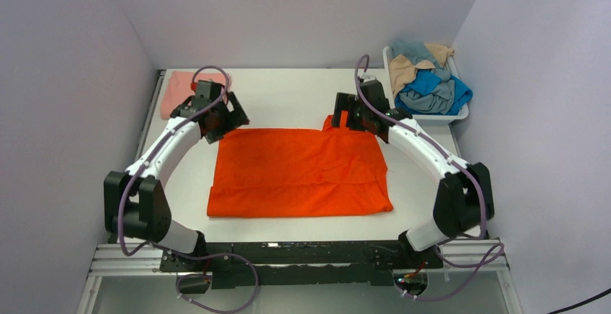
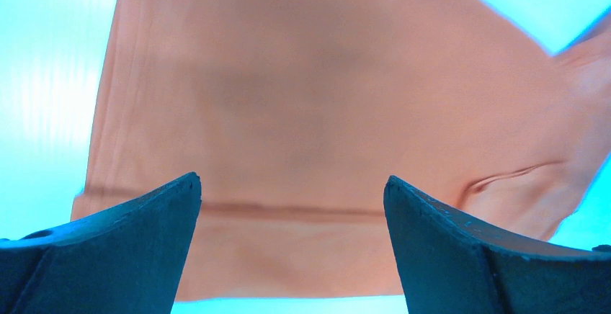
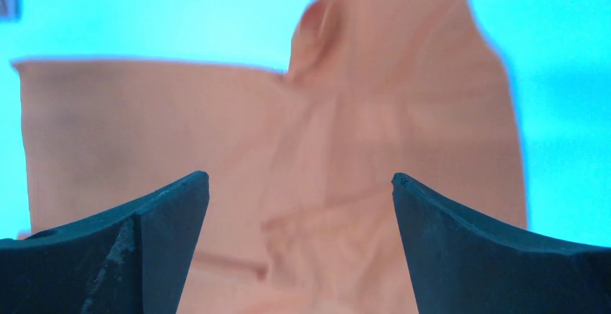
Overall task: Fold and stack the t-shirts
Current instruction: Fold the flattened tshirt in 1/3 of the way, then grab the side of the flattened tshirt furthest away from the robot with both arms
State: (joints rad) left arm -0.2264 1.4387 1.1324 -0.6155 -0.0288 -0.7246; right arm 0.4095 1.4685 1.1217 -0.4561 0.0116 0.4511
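The orange t-shirt (image 1: 299, 173) lay spread flat on the white tabletop (image 1: 288, 94), reaching from just under both claws back toward the arm bases. It made a wide, nearly rectangular shape of bright, even colour. Light creases ran across it, and a long fold line ran close to its near edge. One sleeve (image 3: 403, 76) stuck out at the corner under the right claw (image 1: 347, 116), a little crumpled.

The left claw (image 1: 218, 121) hung above the opposite far corner of this shirt. Its fingers (image 2: 144, 235) stood wide apart and held nothing. The right claw (image 3: 300, 181) was also fully spread and empty, with the wrinkled sleeve area below it. In both wrist views the cloth looked pale and washed out against a bluish tabletop. In the left wrist view a stitched hem line crossed between the fingertips.

Beyond the left claw, to its outer side, a salmon-pink t-shirt (image 1: 176, 92) lay folded as a small flat rectangle. Beyond the right claw, to its outer side, a white basket (image 1: 461, 116) held a loose pile of t-shirts (image 1: 429, 83) in blue, grey-blue, teal and tan.
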